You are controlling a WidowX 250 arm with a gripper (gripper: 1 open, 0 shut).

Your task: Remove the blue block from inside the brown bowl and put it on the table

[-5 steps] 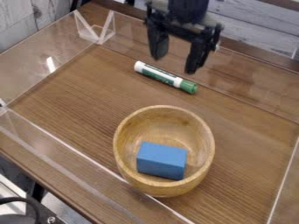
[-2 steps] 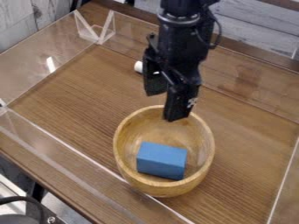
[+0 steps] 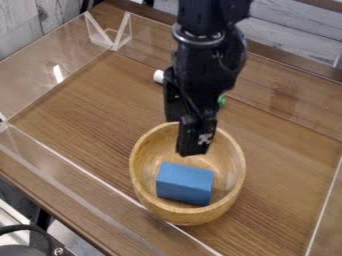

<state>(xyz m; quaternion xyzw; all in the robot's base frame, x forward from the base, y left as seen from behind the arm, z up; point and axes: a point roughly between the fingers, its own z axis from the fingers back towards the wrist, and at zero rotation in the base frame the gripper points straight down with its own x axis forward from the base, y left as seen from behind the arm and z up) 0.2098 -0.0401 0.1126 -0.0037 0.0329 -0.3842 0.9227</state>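
The blue block (image 3: 185, 183) lies inside the brown bowl (image 3: 151, 148), which sits on the table (image 3: 80, 110) at front centre. My gripper (image 3: 185, 128) hangs open over the bowl's far rim, its black fingers (image 3: 195, 132) pointing down just above and behind the block, apart from it. Nothing is between the jaws.
A white-and-green marker (image 3: 221, 98) lies behind the bowl, mostly hidden by my arm. Low clear acrylic walls (image 3: 54, 60) ring the tabletop, with a clear stand (image 3: 107, 33) at the back left corner.
My gripper has come forward and down from above the marker to the bowl's far rim, staying open. Bowl and block have not moved.
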